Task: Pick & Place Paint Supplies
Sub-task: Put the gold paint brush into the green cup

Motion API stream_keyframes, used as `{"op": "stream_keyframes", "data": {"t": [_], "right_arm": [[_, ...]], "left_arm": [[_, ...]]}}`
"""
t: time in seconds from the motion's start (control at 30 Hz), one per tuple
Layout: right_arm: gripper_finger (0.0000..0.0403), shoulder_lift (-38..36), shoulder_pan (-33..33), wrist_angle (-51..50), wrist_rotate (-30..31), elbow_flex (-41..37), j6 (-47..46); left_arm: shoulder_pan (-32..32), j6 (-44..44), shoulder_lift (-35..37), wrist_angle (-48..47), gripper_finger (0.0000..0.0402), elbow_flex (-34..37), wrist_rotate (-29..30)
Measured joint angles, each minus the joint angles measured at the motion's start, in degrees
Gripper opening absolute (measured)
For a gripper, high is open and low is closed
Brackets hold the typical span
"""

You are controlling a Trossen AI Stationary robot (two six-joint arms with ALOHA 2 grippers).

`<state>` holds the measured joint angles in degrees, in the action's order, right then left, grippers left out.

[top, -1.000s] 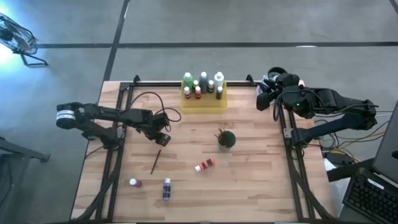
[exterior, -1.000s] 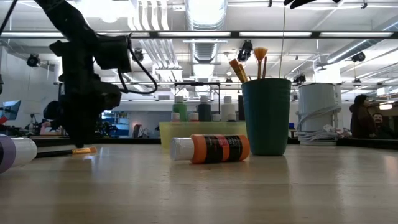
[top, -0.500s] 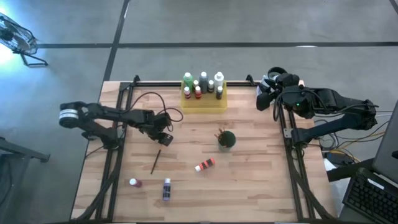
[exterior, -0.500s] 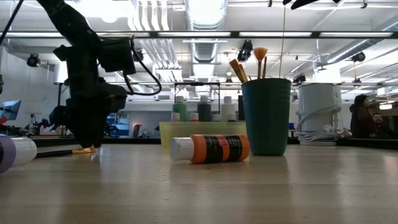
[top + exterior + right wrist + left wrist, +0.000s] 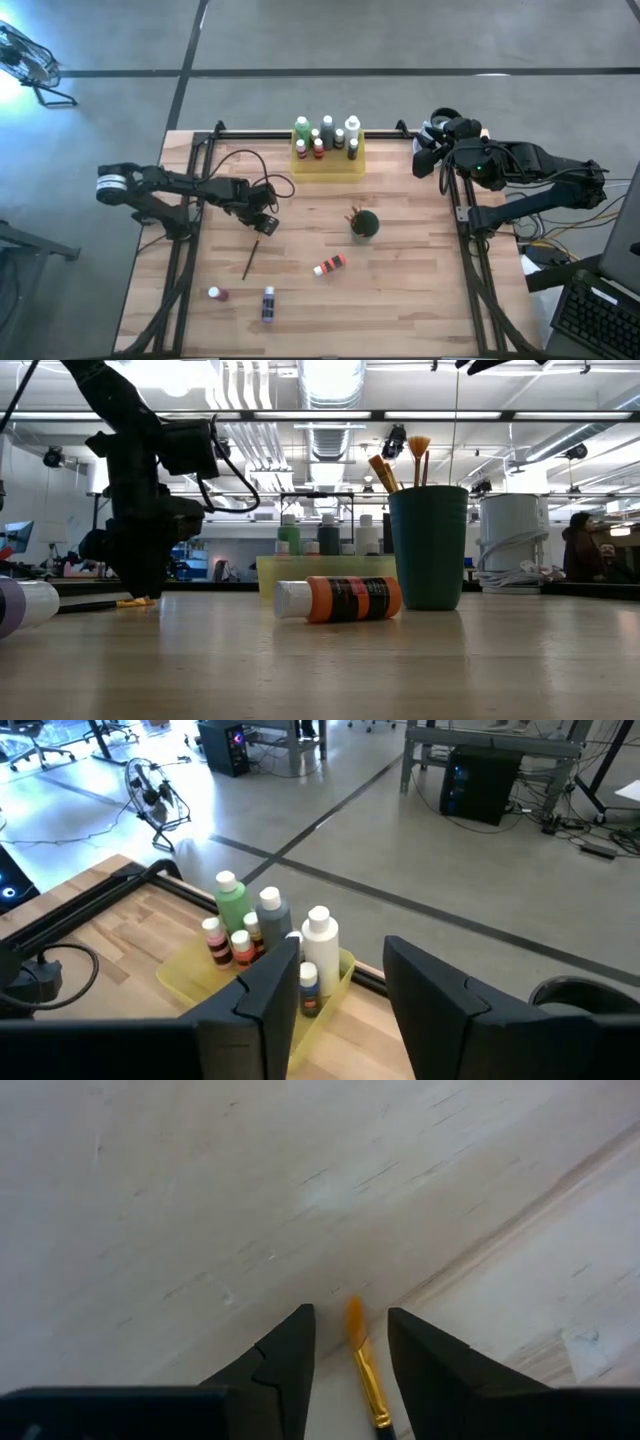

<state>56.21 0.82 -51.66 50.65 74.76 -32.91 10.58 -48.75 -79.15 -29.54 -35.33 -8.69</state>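
Observation:
A thin wooden paintbrush (image 5: 251,258) lies flat on the table left of centre. My left gripper (image 5: 262,226) points down over its far end, open. In the left wrist view its fingers stand on either side of the orange bristles (image 5: 354,1320) without touching them. An orange bottle (image 5: 329,265) lies on its side near the middle. A red bottle (image 5: 215,294) and a purple bottle (image 5: 268,303) lie near the front edge. My right gripper (image 5: 424,152) waits open, high over the table's far right corner.
A yellow tray (image 5: 328,165) at the far edge holds several upright bottles. A dark green cup (image 5: 366,225) with brushes in it stands right of centre. A black cable (image 5: 240,160) loops over the table behind my left arm. Bare wood lies between the loose bottles.

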Motion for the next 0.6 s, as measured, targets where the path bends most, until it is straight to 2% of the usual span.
{"op": "stream_keyframes", "data": {"t": [0.43, 0.6], "right_arm": [[0.0101, 0.0, 0.0, 0.0, 0.1, 0.0, 0.1], [0.0089, 0.0, 0.0, -0.2, 0.1, 0.0, 0.1]], "left_arm": [[-0.3, -1.6, -0.2, 0.6, 0.0052, 0.1, -1.0], [-0.6, -1.9, -0.3, 1.5, 0.0009, 0.2, -4.3]]}}
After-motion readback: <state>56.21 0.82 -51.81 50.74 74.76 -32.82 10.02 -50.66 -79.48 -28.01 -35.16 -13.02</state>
